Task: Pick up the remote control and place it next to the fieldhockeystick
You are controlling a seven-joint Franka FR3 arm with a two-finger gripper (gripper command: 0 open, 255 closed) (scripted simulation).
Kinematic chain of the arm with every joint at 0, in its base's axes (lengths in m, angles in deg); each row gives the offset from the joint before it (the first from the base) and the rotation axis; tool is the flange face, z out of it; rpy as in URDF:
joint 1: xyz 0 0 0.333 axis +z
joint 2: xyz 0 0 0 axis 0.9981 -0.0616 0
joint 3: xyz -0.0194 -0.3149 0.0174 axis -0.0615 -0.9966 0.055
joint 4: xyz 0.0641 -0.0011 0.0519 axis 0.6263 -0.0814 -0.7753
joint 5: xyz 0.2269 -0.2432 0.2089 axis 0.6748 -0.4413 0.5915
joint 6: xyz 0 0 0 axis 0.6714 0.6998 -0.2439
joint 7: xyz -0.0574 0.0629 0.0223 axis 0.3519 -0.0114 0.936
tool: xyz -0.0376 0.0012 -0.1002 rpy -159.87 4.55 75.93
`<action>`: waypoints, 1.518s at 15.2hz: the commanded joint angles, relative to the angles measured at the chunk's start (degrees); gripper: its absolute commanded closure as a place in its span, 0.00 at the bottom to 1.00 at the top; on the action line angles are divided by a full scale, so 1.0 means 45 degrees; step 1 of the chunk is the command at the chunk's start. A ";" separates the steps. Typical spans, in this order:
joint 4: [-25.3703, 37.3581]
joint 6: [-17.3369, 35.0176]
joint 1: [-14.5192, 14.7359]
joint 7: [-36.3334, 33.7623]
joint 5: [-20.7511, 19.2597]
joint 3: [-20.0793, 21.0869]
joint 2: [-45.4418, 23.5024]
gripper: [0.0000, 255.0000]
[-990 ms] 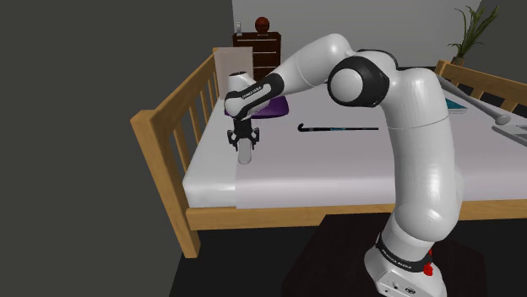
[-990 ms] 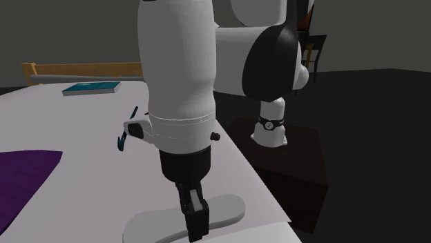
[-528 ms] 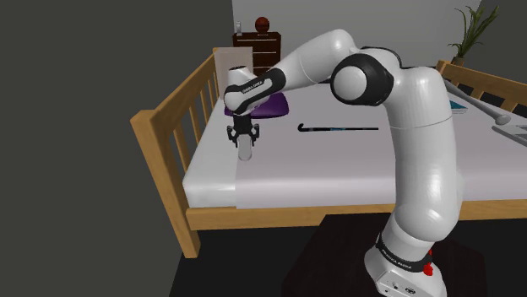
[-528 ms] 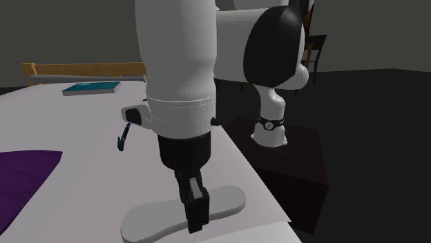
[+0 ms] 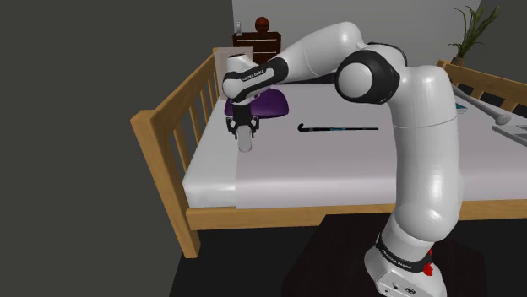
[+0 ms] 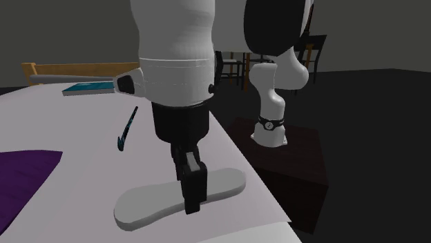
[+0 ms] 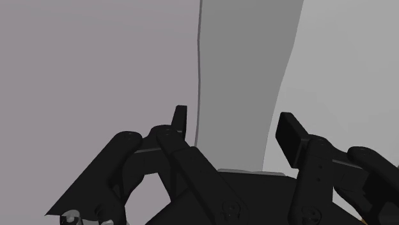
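The remote control [image 5: 246,143] is drawn as a plain pale grey, flat, elongated slab. My black gripper [image 5: 244,130] is shut on it across its middle, a little above the white bed [image 5: 338,164] near the wooden footboard. In the second exterior view one finger [image 6: 193,181] crosses the remote [image 6: 145,206], which hangs just over the sheet. In the wrist view the grey remote [image 7: 246,77] runs straight out between the fingers of my gripper [image 7: 235,128]. The dark field hockey stick [image 5: 338,129] lies flat further along the bed, towards the shoulder view's right, and also shows behind the arm [image 6: 126,129].
A purple pillow [image 5: 268,105] lies on the bed just behind the gripper. A teal book [image 6: 91,88] sits at the bed's far side. Wooden bed rails [image 5: 173,126] border the mattress. A dresser [image 5: 258,46] and a plant [image 5: 469,29] stand beyond.
The gripper has risen with the remote in it, lifting it off the sheet and carrying it slightly towards the purple pillow. The hockey stick has not moved.
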 commanded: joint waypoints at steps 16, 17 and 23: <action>-0.1047 -0.0952 -0.0738 0.1115 0.0160 -0.0323 0.2022 1.00; -0.1456 -0.0829 -0.0886 0.1351 0.0182 -0.0410 0.2314 1.00; -0.3503 -0.0266 -0.1759 0.2841 0.0250 -0.1013 0.3824 1.00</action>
